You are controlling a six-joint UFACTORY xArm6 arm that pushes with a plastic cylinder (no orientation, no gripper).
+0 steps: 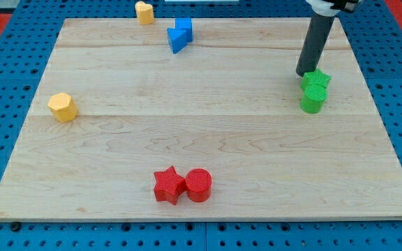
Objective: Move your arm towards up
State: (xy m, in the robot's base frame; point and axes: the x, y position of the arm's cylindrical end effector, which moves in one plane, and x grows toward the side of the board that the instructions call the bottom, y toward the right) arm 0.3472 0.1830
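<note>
A red star (168, 185) and red round block (199, 185) are sitting touching near the view's bottom of the wooden board (208, 132). My tip (303, 74), a bare rod grasping nothing, is resting just beside the green star (317, 79), with a green round block (313, 99) touching that star below.

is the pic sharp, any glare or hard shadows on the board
Camera view: evenly lit and sharp across the wooden board; wood grain is readable, with no glare. Shadows are soft and short, as under the red star and red cylinder. My tip sits just above the green blocks; the arm's top is cropped by the frame.
</note>
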